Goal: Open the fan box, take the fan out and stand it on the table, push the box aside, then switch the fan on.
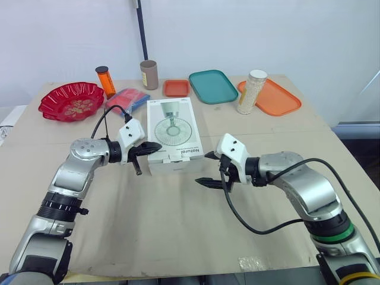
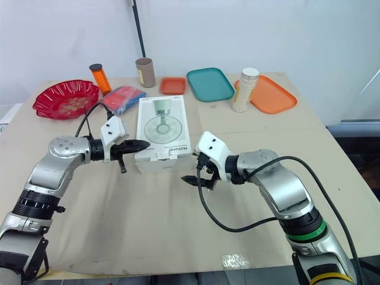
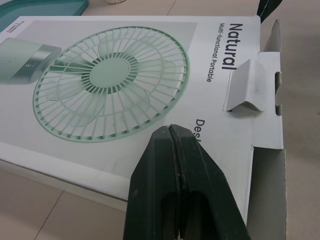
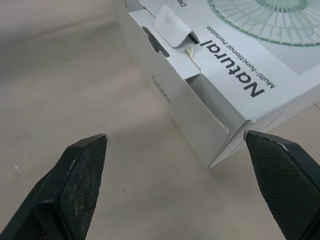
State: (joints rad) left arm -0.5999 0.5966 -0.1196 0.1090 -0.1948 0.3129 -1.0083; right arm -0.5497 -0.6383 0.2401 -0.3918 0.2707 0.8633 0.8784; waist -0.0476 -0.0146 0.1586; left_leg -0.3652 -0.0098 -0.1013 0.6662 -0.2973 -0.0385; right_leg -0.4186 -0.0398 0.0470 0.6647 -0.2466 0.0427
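The white fan box point(image 1: 174, 135), printed with a green fan, lies flat in the middle of the table. Its near end faces me, and the tuck tab point(image 3: 250, 85) there is lifted a little, leaving the end flap point(image 4: 200, 95) slightly ajar. My left gripper point(image 1: 151, 146) is shut with nothing in it, its fingertips point(image 3: 172, 150) pressed together just over the box's near left corner. My right gripper point(image 1: 209, 169) is open, low over the table just off the box's near right corner, its fingers point(image 4: 75, 180) spread wide and apart from the box.
Along the back of the table stand a red bowl point(image 1: 71, 101), an orange bottle point(image 1: 105, 80), a blue and red packet point(image 1: 127, 98), a brown cup point(image 1: 149, 74), a small orange tray point(image 1: 176, 88), a teal tray point(image 1: 212, 86), a jar point(image 1: 252, 92) and a large orange tray point(image 1: 279, 98).
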